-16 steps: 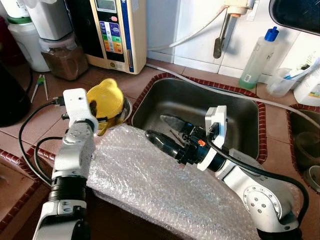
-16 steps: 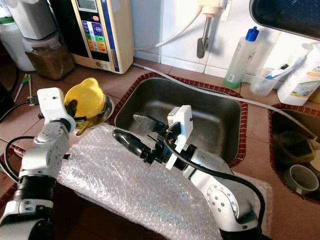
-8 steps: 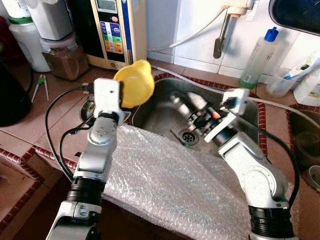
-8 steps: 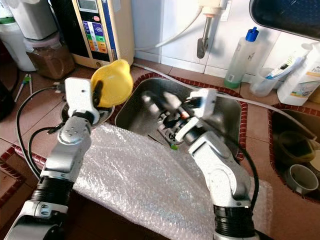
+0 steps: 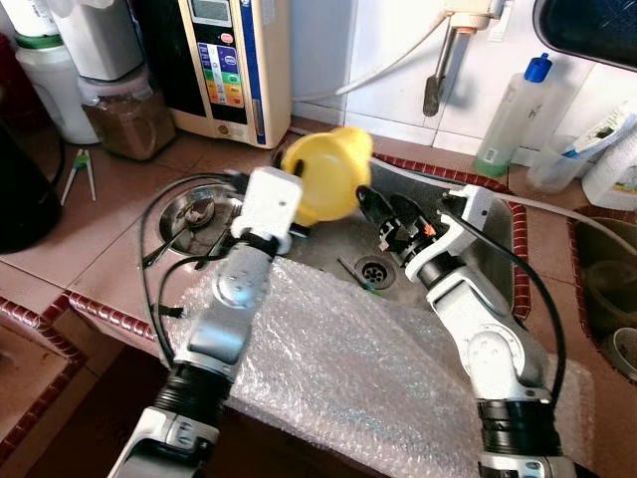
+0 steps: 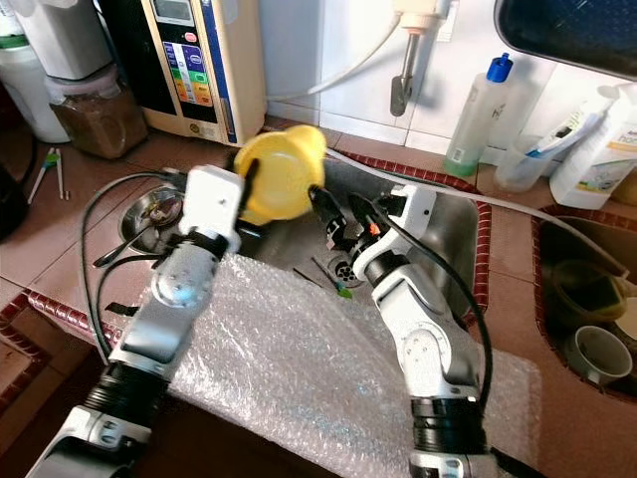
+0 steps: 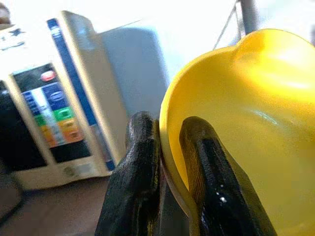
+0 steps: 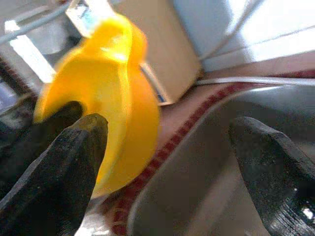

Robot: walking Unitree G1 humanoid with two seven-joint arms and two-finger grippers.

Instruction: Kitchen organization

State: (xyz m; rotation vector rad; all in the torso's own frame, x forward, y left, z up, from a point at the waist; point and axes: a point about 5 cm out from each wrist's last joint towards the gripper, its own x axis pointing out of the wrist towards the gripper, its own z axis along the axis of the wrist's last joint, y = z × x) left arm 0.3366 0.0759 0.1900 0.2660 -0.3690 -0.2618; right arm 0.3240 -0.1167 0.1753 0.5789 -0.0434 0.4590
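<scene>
Yellow bowl point(image 5: 326, 175) pinched by just its rim in the closed left end effector point(image 7: 170, 147), held up over the sink point(image 5: 498, 261) edge, right end effector point(image 8: 172, 147) wide open beside it, so could easily slip or get knocked into the basin.

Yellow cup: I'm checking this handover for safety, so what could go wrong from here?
The left gripper pinches only the rim of the yellow cup, so it may slip and fall into the sink. The right gripper, jaws open, is very close beside the cup and could knock it loose. The cup hangs tilted above the sink edge.
</scene>
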